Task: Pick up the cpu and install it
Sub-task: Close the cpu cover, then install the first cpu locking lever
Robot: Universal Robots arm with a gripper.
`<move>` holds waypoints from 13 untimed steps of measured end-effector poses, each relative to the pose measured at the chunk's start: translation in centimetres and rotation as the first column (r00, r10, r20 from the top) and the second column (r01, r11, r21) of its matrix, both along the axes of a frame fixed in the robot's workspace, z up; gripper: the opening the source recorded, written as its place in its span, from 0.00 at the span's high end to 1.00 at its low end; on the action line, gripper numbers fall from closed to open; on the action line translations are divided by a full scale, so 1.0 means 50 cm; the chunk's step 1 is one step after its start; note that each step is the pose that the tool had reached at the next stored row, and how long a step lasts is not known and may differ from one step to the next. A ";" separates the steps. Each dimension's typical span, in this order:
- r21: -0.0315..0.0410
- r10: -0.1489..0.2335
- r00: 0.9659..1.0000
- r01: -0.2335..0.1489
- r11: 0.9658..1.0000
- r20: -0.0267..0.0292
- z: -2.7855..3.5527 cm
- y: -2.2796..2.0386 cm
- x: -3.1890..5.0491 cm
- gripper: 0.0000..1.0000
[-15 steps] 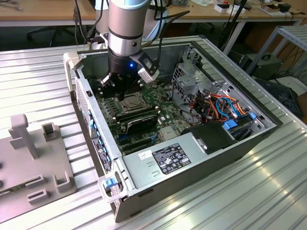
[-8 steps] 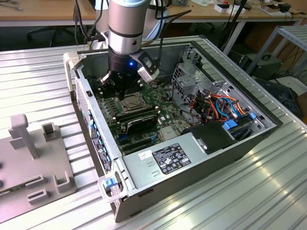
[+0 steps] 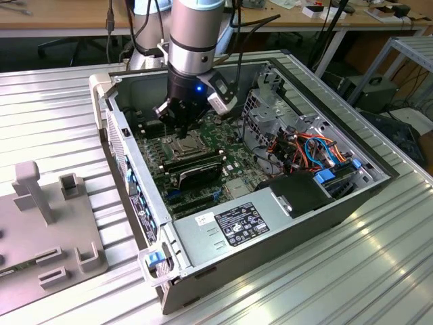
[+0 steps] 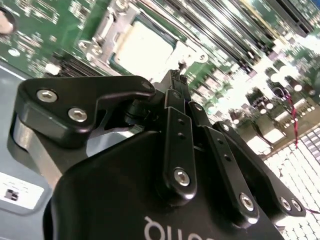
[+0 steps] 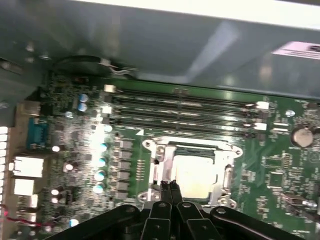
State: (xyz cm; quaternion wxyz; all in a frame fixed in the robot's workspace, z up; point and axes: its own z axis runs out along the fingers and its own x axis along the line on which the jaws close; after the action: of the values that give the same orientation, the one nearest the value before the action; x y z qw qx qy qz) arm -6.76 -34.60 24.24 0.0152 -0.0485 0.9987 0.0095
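Observation:
The cpu (image 5: 197, 175) is a pale silver-grey square lying flat inside the metal-framed socket (image 5: 156, 150) on the green motherboard (image 3: 226, 169). It shows in both wrist views, cpu (image 4: 142, 47). In the exterior view my gripper (image 3: 181, 126) hangs straight down into the open computer case, just above the socket (image 3: 177, 144). Its black fingertips (image 5: 164, 186) are pressed together with nothing between them, over the socket's edge beside the cpu. My gripper (image 4: 175, 79) is shut and holds nothing.
Long black memory slots (image 5: 185, 107) run beside the socket. The case's side wall (image 3: 128, 169) stands close at the exterior view's left. A power supply (image 3: 237, 223), a drive cage with orange and blue cables (image 3: 308, 152), and a grey fixture (image 3: 40, 230) on the ribbed table lie around.

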 end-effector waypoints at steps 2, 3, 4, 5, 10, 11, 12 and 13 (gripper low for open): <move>0.000 -0.001 1.000 0.001 1.000 0.000 0.000 0.0000 0.013 0.89; 0.000 -0.001 1.000 0.001 1.000 0.000 0.000 0.0000 0.019 0.89; 0.000 -0.001 1.000 0.001 1.000 0.000 0.000 -0.0001 0.026 0.89; 0.000 -0.002 1.000 0.002 1.000 0.000 -0.001 -0.0001 0.033 0.89; 0.000 -0.003 1.000 0.003 1.000 0.000 -0.001 0.0000 0.046 0.89; 0.000 -0.003 1.000 0.003 1.000 0.000 -0.001 -0.0001 0.055 0.89; 0.000 -0.003 1.000 0.003 1.000 0.000 -0.001 0.0000 0.064 0.89; 0.000 -0.003 1.000 0.003 1.000 0.000 -0.001 -0.0001 0.064 0.89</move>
State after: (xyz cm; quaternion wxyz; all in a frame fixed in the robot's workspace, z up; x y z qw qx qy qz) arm -3.54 -34.61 24.20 0.0151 -0.0472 0.9987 0.0095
